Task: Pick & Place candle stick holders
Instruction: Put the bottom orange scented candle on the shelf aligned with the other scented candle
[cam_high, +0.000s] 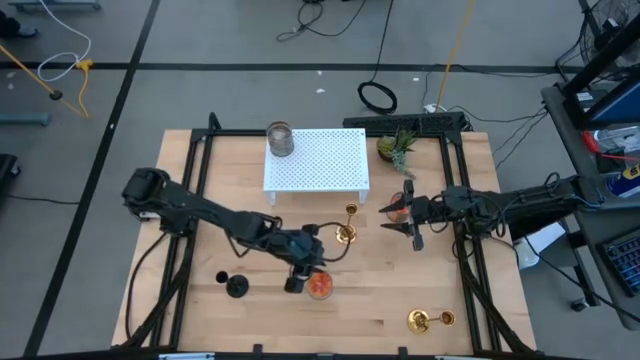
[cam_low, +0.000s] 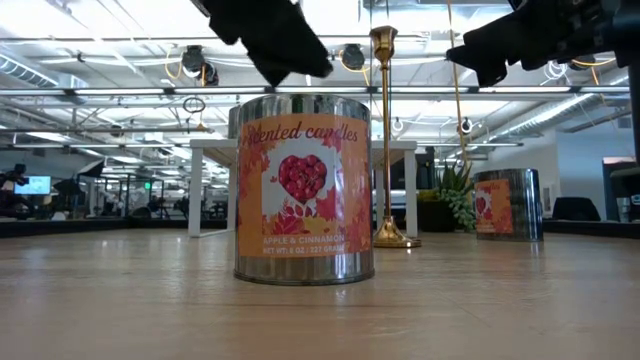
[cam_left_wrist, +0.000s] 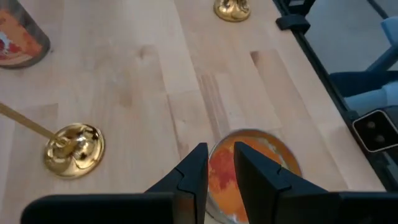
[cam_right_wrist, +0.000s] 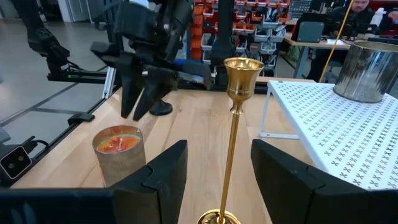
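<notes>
The left hand (cam_high: 305, 275) hangs directly above an orange candle cup (cam_high: 319, 286) at the near middle of the desk (cam_high: 180, 320), its fingers (cam_left_wrist: 193, 174) only a narrow gap apart and gripping nothing. The cup looks rigid, fairly heavy for its size and probably smooth-walled; it seems best taken across its sides, which would call for the fingers to spread wider than the rim first. Just beyond it stands a tall gold holder (cam_high: 347, 228), top-heavy on a small round base and likely to tip if knocked; its thin stem is the natural place to pinch. The right hand (cam_high: 412, 222) reaches in from the right with fingers (cam_right_wrist: 163, 168) wide apart and empty, lined up on that stem. A second orange cup (cam_high: 398, 210) sits just beside it. Another gold holder (cam_high: 425, 320) lies at the near right, a black holder (cam_high: 236, 286) at the near left, and a grey cup (cam_high: 280, 139) on the white stand (cam_high: 330, 165) at the far side.
</notes>
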